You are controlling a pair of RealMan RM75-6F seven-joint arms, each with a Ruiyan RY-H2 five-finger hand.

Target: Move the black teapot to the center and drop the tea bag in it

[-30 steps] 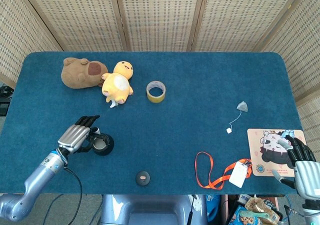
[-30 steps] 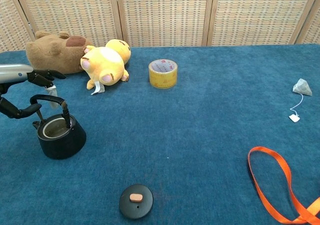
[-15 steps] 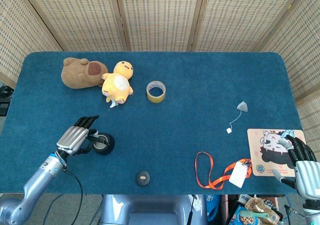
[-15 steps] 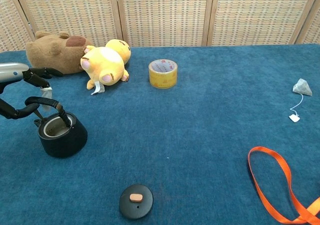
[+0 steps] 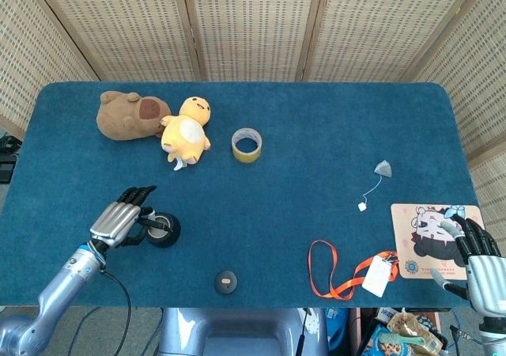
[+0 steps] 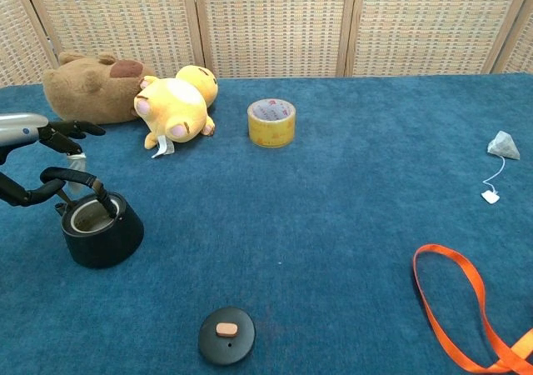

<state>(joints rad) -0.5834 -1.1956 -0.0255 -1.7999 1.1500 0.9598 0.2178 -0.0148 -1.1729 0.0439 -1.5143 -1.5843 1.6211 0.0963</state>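
Black teapot [image 6: 98,232]: lidless, on the table [image 5: 316,134] at its left front, far short of the center; nudged slightly right half a second ago, now back left a little, so no net progress.
Handle: stands upright over the pot's open mouth.
Left hand [image 5: 118,221]: just left of the pot, fingers hooked around the handle; it has kept this hold over the last second. Judgement: grip being settled before the carry.
Right hand [image 5: 474,255]: at the right front edge by the cartoon mat [image 5: 433,229], fingers apart, holding nothing, unmoved.
Tea bag [image 6: 503,145]: far right, string and tag trailing toward the front; untouched.
Lid [image 6: 226,334]: front middle, apart from the pot.
Other: two plush toys [image 5: 154,123], tape roll [image 5: 246,145], orange lanyard [image 5: 336,273].
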